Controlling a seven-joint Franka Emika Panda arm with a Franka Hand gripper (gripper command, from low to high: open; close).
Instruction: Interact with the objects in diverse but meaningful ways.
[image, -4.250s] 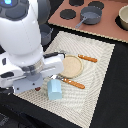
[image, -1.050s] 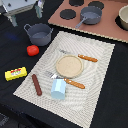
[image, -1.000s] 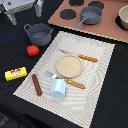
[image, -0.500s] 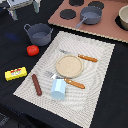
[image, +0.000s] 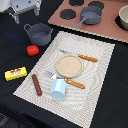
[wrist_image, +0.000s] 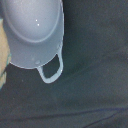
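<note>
Nearest on the dark tabletop (image: 112, 95) lies a beige placemat (image: 95, 65), with the light blue cup (image: 58, 88) tipped over at its near edge and the brown sausage (image: 37, 84) just to the exterior view's left of it. Further left sits the yellow packet (image: 15, 73). Mid-mat is a round wooden plate (image: 68, 64). Beyond, the red tomato (image: 32, 50), then the grey two-handled pot (image: 40, 33). Farthest, the pincer (image: 24, 8) hangs high over the pot; its jaws are open
</note>
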